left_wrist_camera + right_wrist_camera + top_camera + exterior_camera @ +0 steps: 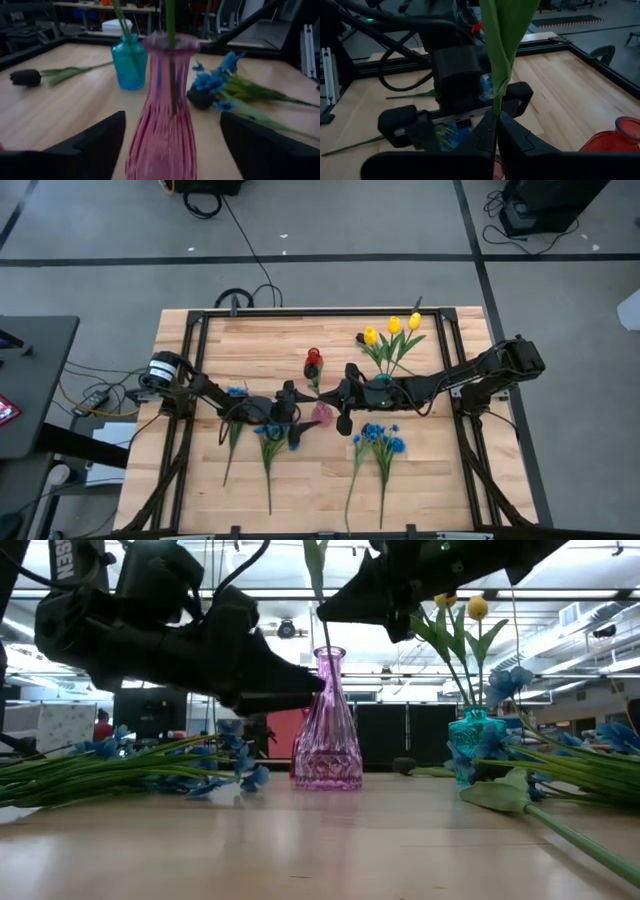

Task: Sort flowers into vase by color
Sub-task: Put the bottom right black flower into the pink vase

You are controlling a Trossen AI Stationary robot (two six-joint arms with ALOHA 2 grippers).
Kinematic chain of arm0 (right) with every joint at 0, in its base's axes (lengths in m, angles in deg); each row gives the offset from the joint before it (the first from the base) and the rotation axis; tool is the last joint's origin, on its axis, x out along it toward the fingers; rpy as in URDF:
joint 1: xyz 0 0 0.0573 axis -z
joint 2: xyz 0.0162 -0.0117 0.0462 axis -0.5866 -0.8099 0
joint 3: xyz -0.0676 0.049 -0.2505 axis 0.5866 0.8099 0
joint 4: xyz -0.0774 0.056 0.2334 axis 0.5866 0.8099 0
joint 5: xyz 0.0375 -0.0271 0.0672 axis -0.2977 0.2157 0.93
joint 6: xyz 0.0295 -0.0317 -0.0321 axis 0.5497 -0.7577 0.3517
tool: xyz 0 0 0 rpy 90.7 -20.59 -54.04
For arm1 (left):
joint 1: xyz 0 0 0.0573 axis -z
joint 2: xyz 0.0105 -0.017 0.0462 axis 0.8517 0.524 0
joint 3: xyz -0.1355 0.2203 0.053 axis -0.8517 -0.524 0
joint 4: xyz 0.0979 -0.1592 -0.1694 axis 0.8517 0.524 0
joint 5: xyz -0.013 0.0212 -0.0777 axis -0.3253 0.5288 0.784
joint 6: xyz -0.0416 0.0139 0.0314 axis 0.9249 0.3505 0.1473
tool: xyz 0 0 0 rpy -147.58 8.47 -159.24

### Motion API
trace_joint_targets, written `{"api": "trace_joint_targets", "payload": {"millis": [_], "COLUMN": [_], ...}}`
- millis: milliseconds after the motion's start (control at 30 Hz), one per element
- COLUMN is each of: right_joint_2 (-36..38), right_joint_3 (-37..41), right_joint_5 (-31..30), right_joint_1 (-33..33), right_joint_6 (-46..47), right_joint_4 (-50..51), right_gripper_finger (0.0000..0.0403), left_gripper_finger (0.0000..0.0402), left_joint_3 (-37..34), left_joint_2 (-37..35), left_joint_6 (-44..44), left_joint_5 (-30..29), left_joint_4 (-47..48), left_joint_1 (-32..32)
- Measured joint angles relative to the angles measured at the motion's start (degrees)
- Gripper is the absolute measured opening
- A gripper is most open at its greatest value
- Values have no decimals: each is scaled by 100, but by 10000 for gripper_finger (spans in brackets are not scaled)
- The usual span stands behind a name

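Observation:
A pink ribbed glass vase [160, 125] stands mid-table between the fingers of my left gripper [172, 145], which is open with a gap on each side. My right gripper [496, 117] hangs just above the vase, shut on a green flower stem [315, 580] that runs down into the vase mouth; its bloom is dark. A teal vase [383, 383] behind holds yellow tulips [394, 327]. A red vase [313, 363] stands at the far side. Blue flower bunches [381, 438] and dark tulips [25, 77] lie on the table. My right gripper pinches the green stem just under a folded leaf [496, 100] between its two fingers. It comes from the table's right, slanting slightly down, with the fingers across the stem. The stem stands nearly upright, its lower part [172, 75] inside the pink vase.
More blue bunches lie on the left [268, 432] and beside my left arm [236, 392]. A dark bud [200, 98] lies close to the pink vase on its right. A black frame [200, 320] borders the wooden table.

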Motion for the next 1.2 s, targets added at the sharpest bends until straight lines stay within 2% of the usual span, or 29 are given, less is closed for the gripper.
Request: {"api": "trace_joint_targets", "payload": {"millis": [100, 200, 400, 667, 767, 1000, 1200], "right_joint_2": [0, 0, 0, 0, 0, 14, 461], "right_joint_3": [0, -2, -2, -4, -4, -4, -4], "right_joint_5": [85, 107, 234, 375, 359, 432, 315], "right_joint_1": [12, 12, 12, 8, 8, 8, 8], "right_joint_6": [-4, -9, -17, -16, -17, -17, 100], "right_joint_4": [5, 143, 349, 651, 684, 820, 1386], "right_gripper_finger": [23, 23, 23, 27, 42, 113, 161], "left_gripper_finger": [378, 396, 393, 392, 392, 392, 392], "left_joint_3": [230, 529, 957, 952, 952, 952, 885], "left_joint_2": [152, 456, 1047, 1172, 1174, 1174, 1159], "left_joint_6": [-240, -435, -445, -419, -421, -438, -451], "left_joint_5": [8, 11, 16, 35, 35, -31, -28], "left_joint_4": [5, -11, -15, -57, -128, -84, -10], "left_joint_1": [0, 0, -75, -167, -185, -195, -203]}}
